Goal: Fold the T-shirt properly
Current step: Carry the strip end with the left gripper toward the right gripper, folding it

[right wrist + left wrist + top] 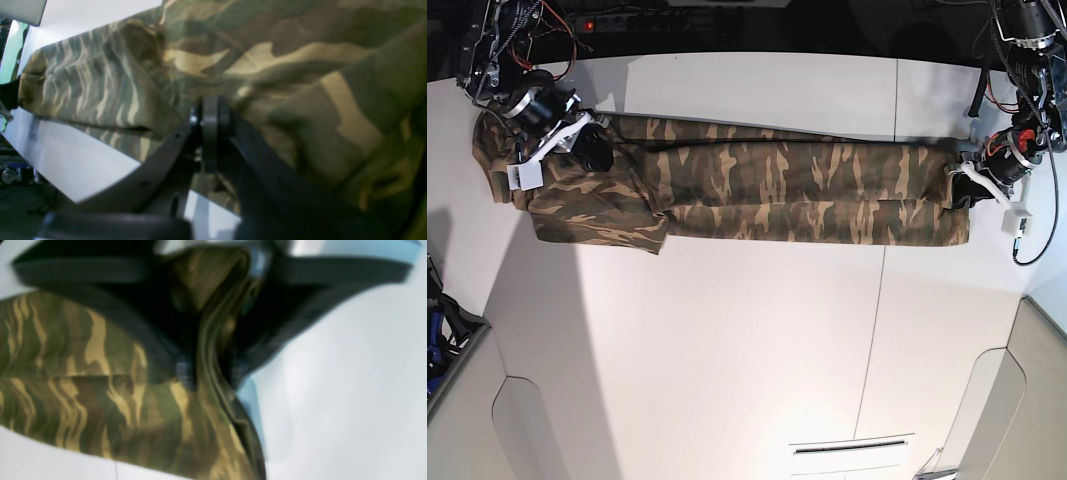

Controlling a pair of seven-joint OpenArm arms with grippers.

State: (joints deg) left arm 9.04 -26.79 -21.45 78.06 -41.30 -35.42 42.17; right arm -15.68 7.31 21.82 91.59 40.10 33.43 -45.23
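Lying stretched between both grippers on the tabletop (727,340), the T-shirt (757,195) is pinched by left gripper (962,185) and right gripper (592,150) at opposite ends.

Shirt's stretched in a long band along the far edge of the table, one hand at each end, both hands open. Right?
Not quite: the left hand is shut on the T-shirt, cloth bunched between its fingers in the left wrist view. The right hand is shut too, at the other end.
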